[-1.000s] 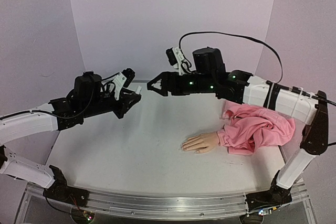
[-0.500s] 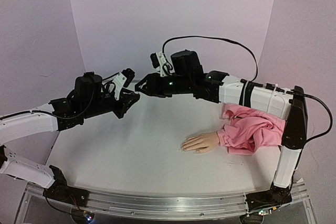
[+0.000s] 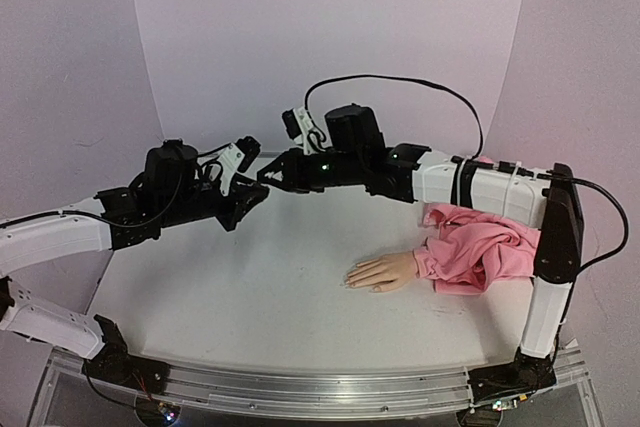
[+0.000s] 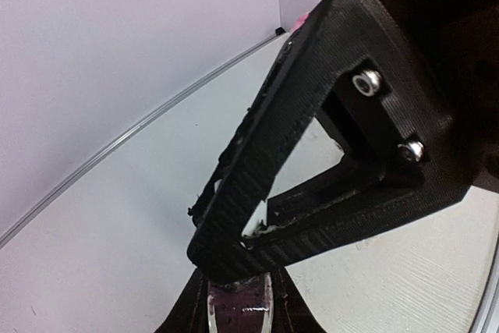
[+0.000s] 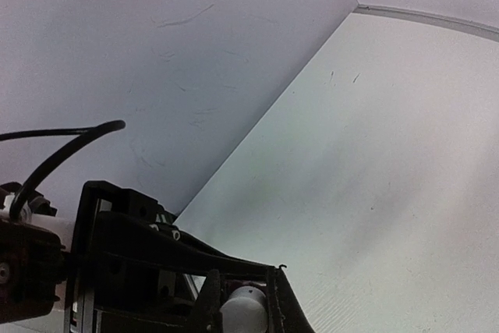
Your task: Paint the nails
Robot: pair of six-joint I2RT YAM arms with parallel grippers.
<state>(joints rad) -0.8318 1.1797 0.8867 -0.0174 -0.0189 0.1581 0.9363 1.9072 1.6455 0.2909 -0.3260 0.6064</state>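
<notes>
The flesh-coloured mannequin hand [image 3: 383,271] lies palm down right of the table's middle, and its nails are too small to make out. Its pink sleeve [image 3: 488,245] is bunched up to its right. Raised over the table's back left, my left gripper [image 3: 250,190] [image 4: 238,290] is shut on a small glass bottle of dark polish [image 4: 240,308]. My right gripper [image 3: 268,176] [image 5: 244,302] meets it tip to tip and is shut on the bottle's white cap [image 5: 244,311]. The right gripper's black fingers [image 4: 257,185] cross the left wrist view.
The pale walls of the booth close in behind and on both sides. A black cable [image 3: 400,82] arches over the right arm. The right arm's white forearm [image 3: 480,187] hangs above the pink sleeve.
The right arm has swung left to the left gripper, and its jaws have gone from open to shut on the bottle's cap. The left arm and the mannequin hand have not moved.
</notes>
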